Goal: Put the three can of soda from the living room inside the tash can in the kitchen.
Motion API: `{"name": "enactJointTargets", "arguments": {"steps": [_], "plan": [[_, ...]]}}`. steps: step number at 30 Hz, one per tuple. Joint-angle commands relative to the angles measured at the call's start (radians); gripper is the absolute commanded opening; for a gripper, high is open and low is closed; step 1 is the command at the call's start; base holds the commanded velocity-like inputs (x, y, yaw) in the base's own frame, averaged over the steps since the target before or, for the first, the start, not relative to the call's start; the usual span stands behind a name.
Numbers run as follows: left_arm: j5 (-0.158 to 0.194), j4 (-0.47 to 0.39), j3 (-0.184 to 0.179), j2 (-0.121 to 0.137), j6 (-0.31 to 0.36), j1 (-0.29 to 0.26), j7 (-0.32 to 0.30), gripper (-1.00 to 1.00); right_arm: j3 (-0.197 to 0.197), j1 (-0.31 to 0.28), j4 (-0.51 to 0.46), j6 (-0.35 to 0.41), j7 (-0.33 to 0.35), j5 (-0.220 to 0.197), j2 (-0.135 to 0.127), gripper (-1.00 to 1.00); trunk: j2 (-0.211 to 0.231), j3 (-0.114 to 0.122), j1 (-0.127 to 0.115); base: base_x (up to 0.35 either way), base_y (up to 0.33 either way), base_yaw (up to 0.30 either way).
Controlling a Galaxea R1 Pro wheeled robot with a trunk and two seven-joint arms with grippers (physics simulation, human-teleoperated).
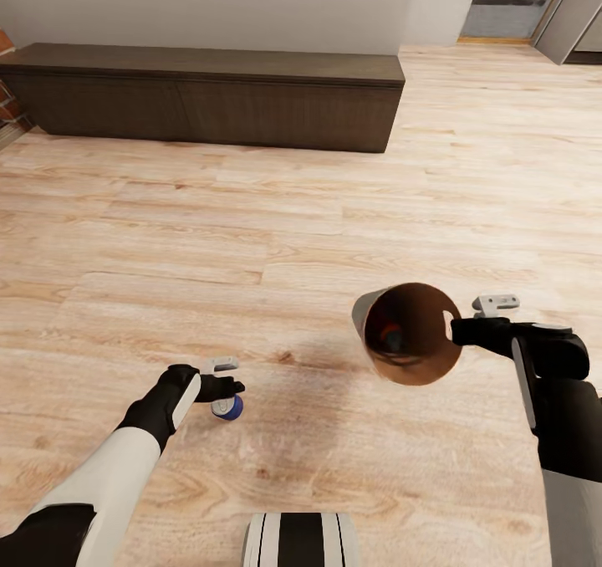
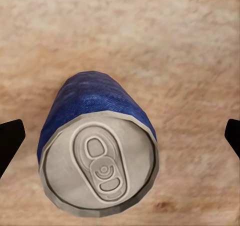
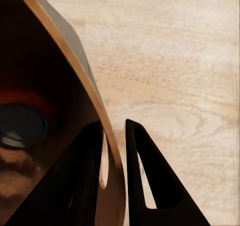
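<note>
Left wrist view shows the blue can's point(image 2: 97, 151) silver pull-tab top between the spread left end effector point(image 2: 120, 138) — head view shows the right end effector point(image 1: 464, 326) pinching the tash can's point(image 1: 411, 333) rim.

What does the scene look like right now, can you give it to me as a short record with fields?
place: room with a light wood floor and a low dark bench by the wall
left gripper: open, fingers on either side of the blue can, not touching it
blue can: upright on the floor
right gripper: shut on the bin's rim, one finger inside, one outside
bin: held off the floor, tipped toward the camera, something orange and dark inside
</note>
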Motion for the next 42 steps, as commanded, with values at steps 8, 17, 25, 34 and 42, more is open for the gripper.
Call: {"name": "enactJointTargets", "arguments": {"steps": [8,17,25,34,42], "plan": [[-0.002,0.001,0.000,0.000,0.006,0.002,0.000,1.00,0.002,-0.082,-0.003,0.005,0.007,-0.027,-0.027,-1.00,0.000,0.000,0.000,0.000,0.000,0.000],[-0.001,-0.005,0.000,0.000,0.019,0.002,0.000,1.00,0.037,-0.092,-0.003,0.005,0.006,-0.026,-0.026,-1.00,-0.002,-0.031,0.003,0.000,0.000,0.000],[0.003,-0.008,0.000,0.000,0.025,0.002,0.000,1.00,0.045,-0.091,-0.003,0.005,0.005,-0.026,-0.027,-1.00,-0.002,-0.031,0.003,0.000,0.000,0.000],[0.002,-0.007,0.000,0.000,0.026,0.002,0.000,1.00,0.046,-0.091,-0.003,0.005,0.005,-0.026,-0.027,-1.00,-0.003,-0.054,0.006,0.000,0.000,0.000],[0.003,-0.008,0.000,0.000,0.027,0.001,-0.001,-1.00,0.046,-0.089,-0.003,0.005,0.005,-0.026,-0.027,-1.00,-0.003,-0.054,0.006,0.000,0.000,0.000]]}}
